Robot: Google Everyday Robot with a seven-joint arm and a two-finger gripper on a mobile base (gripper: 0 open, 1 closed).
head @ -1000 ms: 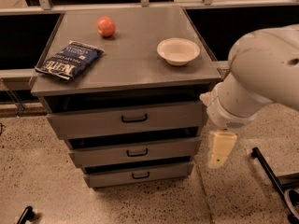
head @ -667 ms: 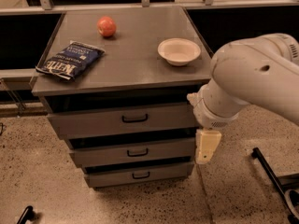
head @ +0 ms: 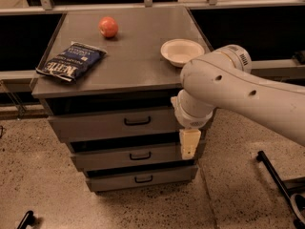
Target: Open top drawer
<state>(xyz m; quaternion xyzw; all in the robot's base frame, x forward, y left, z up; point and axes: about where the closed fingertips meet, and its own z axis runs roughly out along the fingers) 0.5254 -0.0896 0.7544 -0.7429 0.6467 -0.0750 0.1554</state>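
The gripper [head: 189, 143], a pale cream, blocky piece, hangs pointing down from a smooth, rounded white arm [head: 248, 92] that comes in from the right. It sits in front of the right end of the middle drawer [head: 133, 157], and it is open, but I cannot tell whether it touches the metal. Just above and to its left is the top drawer [head: 105, 124], a flat grey metal front with a small black bar handle [head: 137, 121], under the dark gap below the cabinet top [head: 138, 63]. The bottom drawer [head: 143, 179] is narrower, with a like handle. On the matte grey top rest a shallow white bowl [head: 182, 50] near the right edge, a crinkled blue chip bag [head: 71, 61] at the left, and a round red apple [head: 108, 26] at the back. The floor [head: 47, 185] is speckled stone.
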